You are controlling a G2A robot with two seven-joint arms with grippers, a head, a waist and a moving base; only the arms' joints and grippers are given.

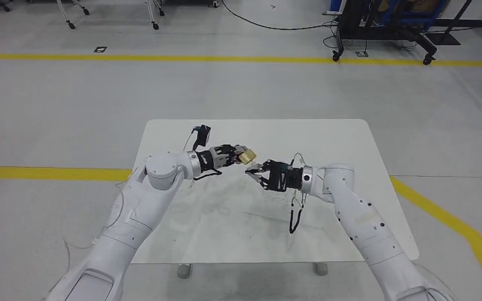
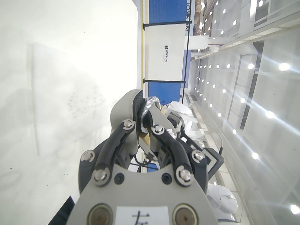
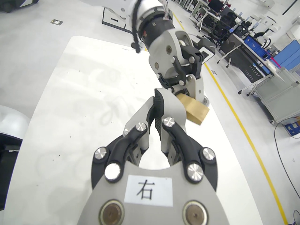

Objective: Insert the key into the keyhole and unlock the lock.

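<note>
Right wrist view: left end effector [image 3: 184,92] clamps blocky brass lock [image 3: 196,110]; right end effector [image 3: 156,103] pinched closed.

The padlock [image 1: 248,156] in the left gripper [image 1: 238,154] bars the way just left of the right gripper [image 1: 251,170]; passing room lies over the table [image 1: 331,226], near and far.

You see only part of the lock [image 3: 196,111]: its near corner lies behind the right gripper [image 3: 155,101], its top inside the left gripper [image 3: 185,93], and its keyhole is hidden. Whether anything is pinched between the right gripper's pads [image 3: 160,103], you cannot tell.
</note>
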